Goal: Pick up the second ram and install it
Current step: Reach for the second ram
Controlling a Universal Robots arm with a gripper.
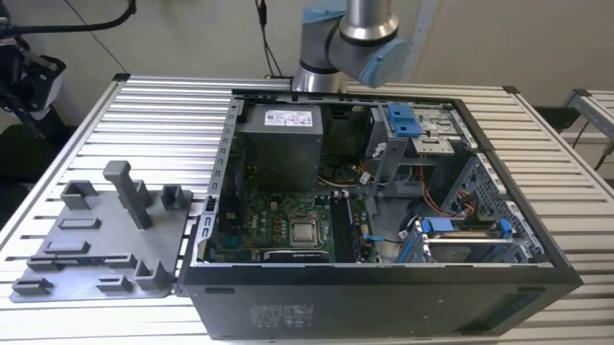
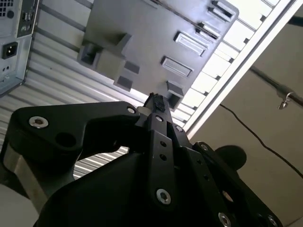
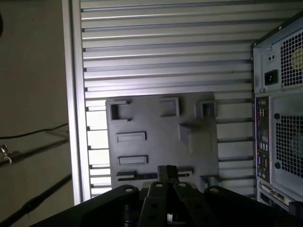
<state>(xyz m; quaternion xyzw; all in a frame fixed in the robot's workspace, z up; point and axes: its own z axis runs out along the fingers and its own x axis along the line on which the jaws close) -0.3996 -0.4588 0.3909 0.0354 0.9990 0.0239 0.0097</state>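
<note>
While the tool hangs high over the tray: the step in hand reads as the reach for the second ram, a thin memory stick, with nothing lifted yet.
Tool: black two-finger tool [image 3: 166,171], seen in both wrist views [image 2: 156,101]; its fingers are pressed together at the tips, with nothing visible between them.
Tray: flat grey plastic holder tray [image 1: 96,241] with raised brackets, a tall post [image 1: 123,190] and shallow pockets; it lies on the worktop and serves as landmark.
Worktop: ribbed silver aluminium worktop [image 3: 165,47], showing around the tray.
Second ram: too small to tell apart for sure; I judge the long narrow rail [image 3: 137,175] along one edge of the tray to be where such a stick would stand.
Case: open black computer case [image 1: 384,302] lying on its side just beside the tray, rear panel on the tray's side, green motherboard [image 1: 278,219] exposed.
Arm pose: the arm holding the tool comes in at the left edge of the exterior view, beside the tray; the tool points toward the tray from well above, touching nothing.
Doing it well: the fingers should part before any descent, close across the stick's thin faces near mid-length, and lift straight out of the rail so it does not bind, clear of the tall post.
</note>
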